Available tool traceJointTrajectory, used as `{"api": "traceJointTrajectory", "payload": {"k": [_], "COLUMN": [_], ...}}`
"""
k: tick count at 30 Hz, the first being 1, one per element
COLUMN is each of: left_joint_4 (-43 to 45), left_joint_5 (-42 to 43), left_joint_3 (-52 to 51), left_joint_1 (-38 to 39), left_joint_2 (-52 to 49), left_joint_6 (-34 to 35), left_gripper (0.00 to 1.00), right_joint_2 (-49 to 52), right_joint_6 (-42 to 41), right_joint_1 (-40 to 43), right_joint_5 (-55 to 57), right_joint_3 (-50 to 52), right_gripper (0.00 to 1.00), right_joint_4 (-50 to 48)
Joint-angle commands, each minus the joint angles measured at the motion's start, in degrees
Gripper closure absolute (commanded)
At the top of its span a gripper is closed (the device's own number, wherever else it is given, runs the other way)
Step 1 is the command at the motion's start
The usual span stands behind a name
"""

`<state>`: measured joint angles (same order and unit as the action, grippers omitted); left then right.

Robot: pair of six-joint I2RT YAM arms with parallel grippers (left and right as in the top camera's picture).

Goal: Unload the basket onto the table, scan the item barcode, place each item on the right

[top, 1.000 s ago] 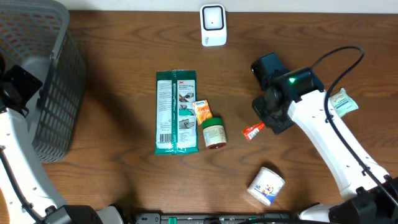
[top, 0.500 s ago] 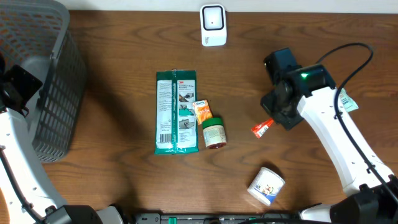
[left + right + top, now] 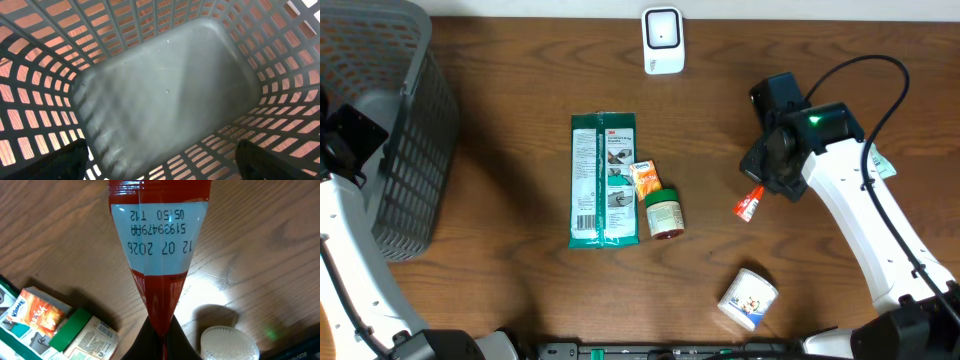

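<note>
One red sachet (image 3: 748,204) clamped in right gripper (image 3: 159,339), right of centre over table (image 3: 500,300). Step, likely: putting it back on table. Next: turn barcode toward scanner. Sachet flat, glossy, white date panel; no barcode showing. Left gripper (image 3: 165,167) jaws apart over basket (image 3: 165,90).

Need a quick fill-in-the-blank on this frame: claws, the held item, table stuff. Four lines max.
1. The right claw is shut on a ___ packet.
2. The open left claw points down into a grey ___.
3. The date printed on the packet reads 12 07 ___.
4. The small jar on the table has a ___ lid.

Missing words: red; basket; 2026; green
</note>
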<state>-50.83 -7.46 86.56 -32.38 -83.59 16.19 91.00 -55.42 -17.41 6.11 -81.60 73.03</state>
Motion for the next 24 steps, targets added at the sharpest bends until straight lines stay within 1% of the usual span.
{"api": "traceJointTrajectory", "payload": {"k": [1, 4, 7, 9, 14, 19, 24], "left_joint_4": [-0.15, -0.15, -0.15, -0.15, -0.15, -0.15, -0.15], "left_joint_5": [-0.33, -0.33, -0.33, -0.33, -0.33, -0.33, -0.33], "left_joint_3": [0.76, 0.76, 0.76, 0.76, 0.76, 0.76, 0.76], "left_joint_1": [-0.17, -0.17, -0.17, -0.17, -0.17, -0.17, -0.17], "left_joint_2": [-0.44, -0.44, -0.44, -0.44, -0.44, -0.44, -0.44], "left_joint_6": [-0.72, -0.72, -0.72, -0.72, -0.72, -0.74, -0.72], "left_gripper": [0.07, 0.07, 0.07, 0.06, 0.07, 0.07, 0.07], "right_joint_2": [-0.68, -0.68, -0.68, -0.68, -0.68, -0.68, -0.61], "right_joint_6": [1.75, 3.21, 11.72, 14.95, 15.21, 15.21, 15.06], "right_joint_1": [0.61, 0.61, 0.59, 0.55, 0.55, 0.61, 0.61], "right_joint_5": [0.48, 0.39, -0.15, -0.42, -0.76, -8.11, -7.69], "right_joint_3": [-0.09, -0.09, -0.09, -0.09, -0.09, -0.09, 0.09], "right_gripper": [0.99, 0.99, 0.99, 0.99, 0.99, 0.99, 0.99], "right_joint_4": [0.00, -0.57, -2.82, -3.45, -5.09, -8.52, -7.91]}}
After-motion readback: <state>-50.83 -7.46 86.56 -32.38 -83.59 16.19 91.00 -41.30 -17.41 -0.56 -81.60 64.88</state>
